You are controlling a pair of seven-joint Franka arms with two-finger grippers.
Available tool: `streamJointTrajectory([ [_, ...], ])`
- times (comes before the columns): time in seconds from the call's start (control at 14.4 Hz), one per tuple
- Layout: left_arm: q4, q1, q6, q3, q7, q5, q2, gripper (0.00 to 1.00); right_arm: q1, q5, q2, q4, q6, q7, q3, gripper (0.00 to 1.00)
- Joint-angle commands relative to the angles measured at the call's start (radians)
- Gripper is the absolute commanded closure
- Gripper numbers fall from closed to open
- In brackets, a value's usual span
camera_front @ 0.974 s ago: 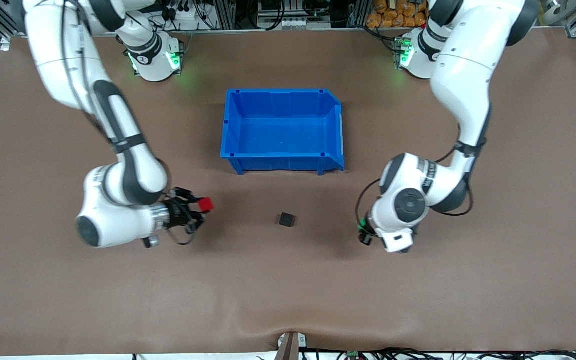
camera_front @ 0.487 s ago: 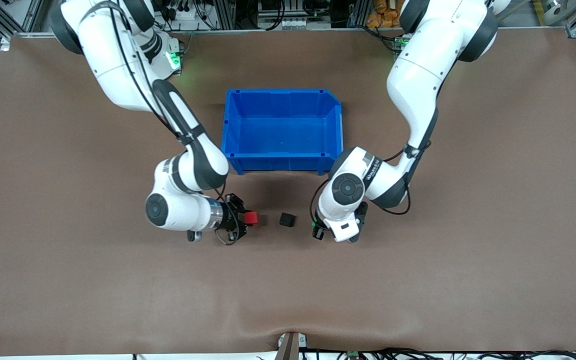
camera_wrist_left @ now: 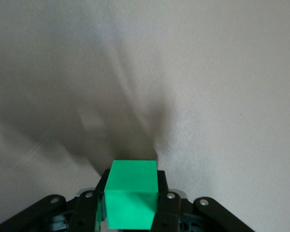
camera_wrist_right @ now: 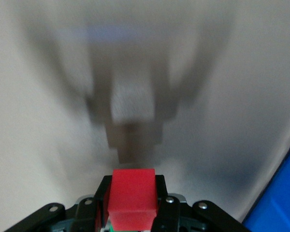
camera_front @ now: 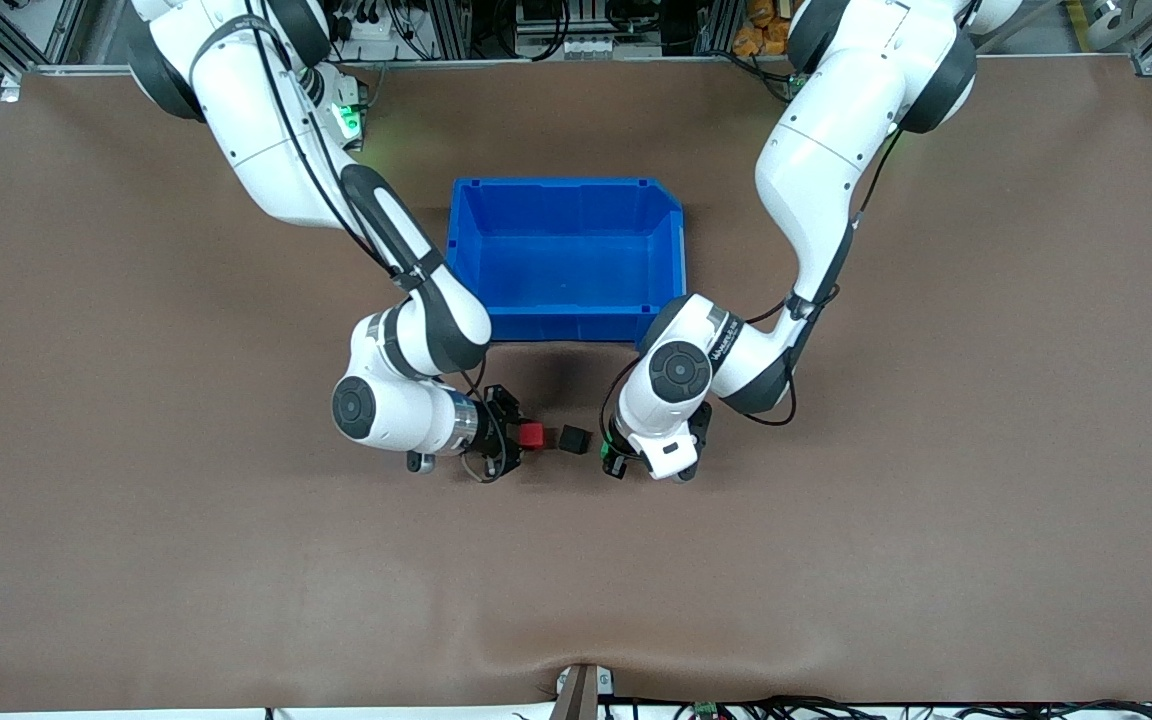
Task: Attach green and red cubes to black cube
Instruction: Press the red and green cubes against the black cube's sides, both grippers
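The black cube [camera_front: 575, 438] lies on the brown table, nearer the front camera than the blue bin. My right gripper [camera_front: 526, 436] is shut on the red cube [camera_front: 533, 436] and holds it low, just beside the black cube on the right arm's side, with a small gap. The right wrist view shows the red cube [camera_wrist_right: 133, 198] between the fingers. My left gripper [camera_front: 613, 462] is shut on the green cube [camera_wrist_left: 131, 200], close beside the black cube on the left arm's side. In the front view only a sliver of the green cube [camera_front: 612, 452] shows under the wrist.
The blue bin [camera_front: 566, 320] stands open and empty, farther from the front camera than the cubes; its corner shows in the right wrist view [camera_wrist_right: 280, 203]. Both forearms hang over the table just in front of the bin.
Both arms have swung inward from the table's ends. The red cube and the green cube have each closed in on the black cube, which has not moved.
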Motion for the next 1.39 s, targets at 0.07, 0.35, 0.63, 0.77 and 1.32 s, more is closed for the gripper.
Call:
streamJointTrajectory([
  [0.07,0.033,-0.021,0.021,0.004,-0.024,-0.032,0.023,1.0,0.032,0.027,0.015,0.009,0.018,0.023,-0.009,1.0],
  [0.35,0.032,-0.026,0.053,-0.005,-0.043,-0.033,0.033,0.98,0.046,0.025,0.045,0.009,0.04,0.023,-0.009,1.0],
  [0.63,0.03,-0.037,0.062,0.0,-0.043,-0.031,0.039,0.0,0.058,0.025,0.055,0.01,0.103,0.084,-0.009,0.54],
  [0.77,0.027,-0.051,0.067,0.009,-0.041,-0.029,0.039,0.0,0.062,0.011,0.055,0.01,0.103,0.106,-0.01,0.16],
  [1.32,0.013,0.05,-0.041,0.009,-0.043,-0.014,-0.097,0.0,-0.001,-0.179,-0.033,0.023,-0.006,0.089,-0.035,0.0],
])
